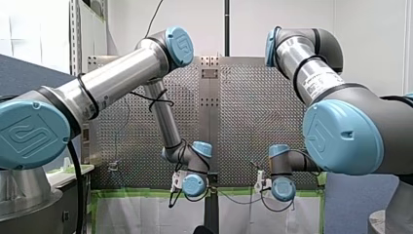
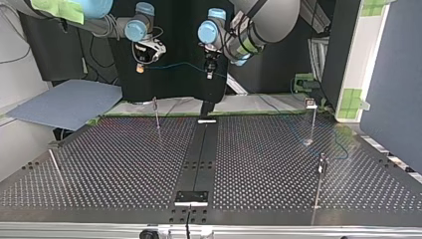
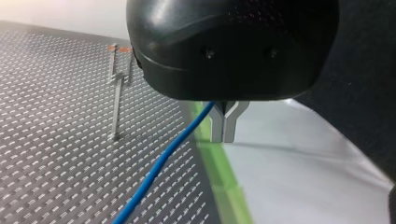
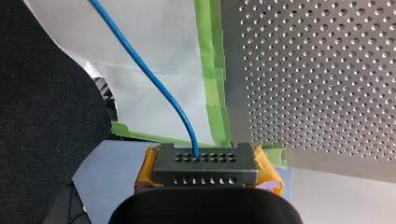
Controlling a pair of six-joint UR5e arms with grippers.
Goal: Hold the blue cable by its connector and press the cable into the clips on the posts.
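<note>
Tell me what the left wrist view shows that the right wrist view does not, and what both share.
Only the left wrist view: a thin post standing on the perforated table, and my left gripper, its metal fingers shut on the blue cable. Only the right wrist view: my right gripper with yellow pads, where the cable ends, and a blue-grey board beside it. Both: the blue cable, the green tape and the perforated table.

Soft, even light washes the bench (image 2: 124, 164) in the top view, with darkness beyond its far edge. In the left wrist view, the left gripper (image 3: 224, 135) body looms black and out of focus, and the blue cable (image 3: 159, 163) blurs nearest the camera.
</note>
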